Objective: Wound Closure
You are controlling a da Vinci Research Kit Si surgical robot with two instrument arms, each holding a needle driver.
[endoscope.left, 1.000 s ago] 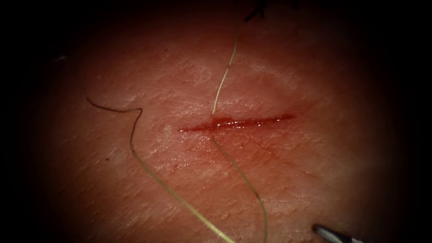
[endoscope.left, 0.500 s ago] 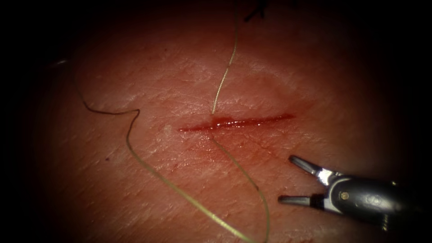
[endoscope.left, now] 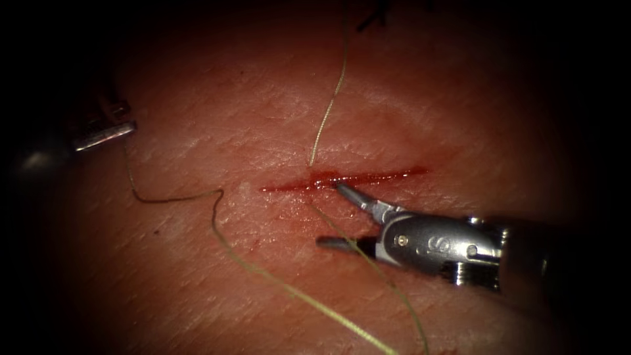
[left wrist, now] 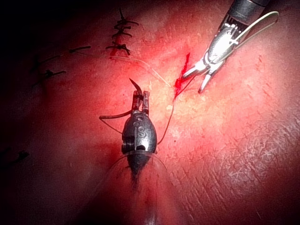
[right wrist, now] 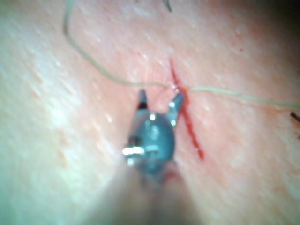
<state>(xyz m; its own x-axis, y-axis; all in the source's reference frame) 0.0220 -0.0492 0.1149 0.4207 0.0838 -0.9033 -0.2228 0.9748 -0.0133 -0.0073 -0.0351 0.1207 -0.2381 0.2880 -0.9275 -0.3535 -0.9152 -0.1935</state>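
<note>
- One cut (endoscope.left: 345,179) runs across the middle of the tissue (endoscope.left: 460,118), wet with red fluid (endoscope.left: 322,179) along its length.
- Thread (endoscope.left: 327,117) enters the tissue just above the cut in the endoscope view and comes out just below it; from there one strand trails down across the skin, and a second long strand (endoscope.left: 276,283) winds back toward the left.
- Right tool (endoscope.left: 332,215) lies over the tissue at the cut, jaws spread wide and holding nothing: one tip touches or nearly touches the cut's edge beside the thread's entry, the other hangs below the cut, next to the lower strand (which crosses in front of that jaw).
- Same tool shows in the right wrist view (right wrist: 158,100), its two tips apart, one at the cut.
- Left tool (endoscope.left: 105,135) sits well to the left of the cut; in the left wrist view (left wrist: 141,99) its jaws are closed on the needle (left wrist: 136,86), whose dark curved tip sticks out past them, clear of the tissue.
- Where along the curve the needle is gripped cannot be told.
- Dark finished stitches (left wrist: 123,33) sit farther off on the tissue.
</note>
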